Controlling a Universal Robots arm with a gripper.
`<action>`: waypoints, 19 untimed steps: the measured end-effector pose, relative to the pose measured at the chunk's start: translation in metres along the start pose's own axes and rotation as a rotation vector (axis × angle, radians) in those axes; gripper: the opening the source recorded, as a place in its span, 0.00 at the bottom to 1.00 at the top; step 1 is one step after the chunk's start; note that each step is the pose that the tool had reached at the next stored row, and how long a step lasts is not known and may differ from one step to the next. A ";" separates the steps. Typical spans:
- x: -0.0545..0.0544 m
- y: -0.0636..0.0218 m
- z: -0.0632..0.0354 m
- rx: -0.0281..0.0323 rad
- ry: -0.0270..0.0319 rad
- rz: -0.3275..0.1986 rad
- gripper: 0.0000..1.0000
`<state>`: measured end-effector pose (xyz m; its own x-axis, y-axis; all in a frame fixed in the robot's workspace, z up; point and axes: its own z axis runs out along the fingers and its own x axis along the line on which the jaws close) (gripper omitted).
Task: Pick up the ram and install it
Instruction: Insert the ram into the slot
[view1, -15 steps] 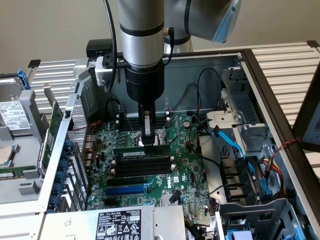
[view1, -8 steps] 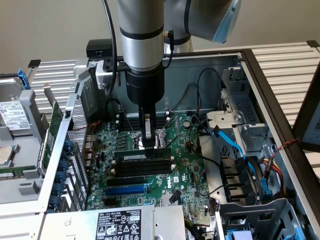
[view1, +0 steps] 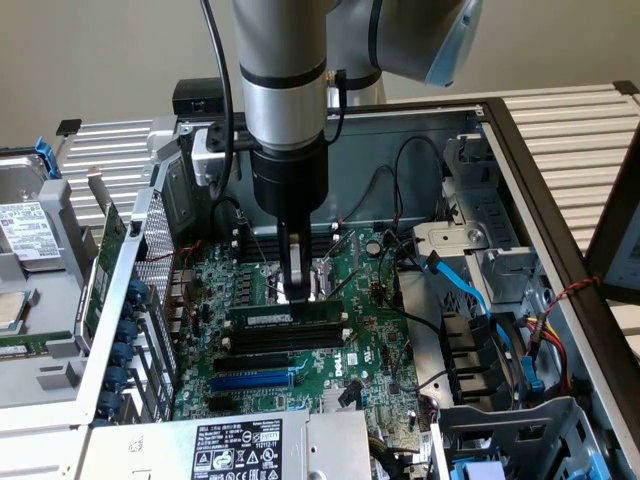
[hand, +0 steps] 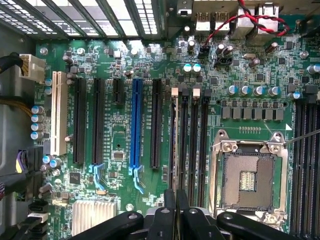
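Note:
The ram (view1: 262, 316) is a long green stick with a pale label. It is held on edge above the memory slot nearest the expansion slots, inside the open computer case. My gripper (view1: 297, 294) comes straight down onto the middle of its top edge, fingers pressed together around it. From the wrist the ram (hand: 175, 145) appears as a thin edge running along its slot, and it passes between my gripper (hand: 176, 201) fingers. The neighbouring black memory slots (hand: 193, 145) are empty.
A blue expansion slot (hand: 135, 125) and black ones lie beside the memory slots. A larger green card (view1: 105, 270) leans outside the case at the exterior view's left. Blue and black cables (view1: 460, 290) and drive bays crowd the exterior view's right. The power supply (view1: 235, 445) sits at the near edge.

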<state>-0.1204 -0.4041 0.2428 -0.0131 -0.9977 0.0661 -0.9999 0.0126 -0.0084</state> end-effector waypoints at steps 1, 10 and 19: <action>0.000 0.0000 0.0003 0.0000 0.0005 0.000 0.13; 0.000 0.0017 0.0023 0.0134 0.0057 0.003 0.13; 0.000 0.0044 0.0044 0.0208 0.0082 0.005 0.13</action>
<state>-0.1247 -0.4043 0.2384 -0.0178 -0.9971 0.0742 -0.9994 0.0156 -0.0294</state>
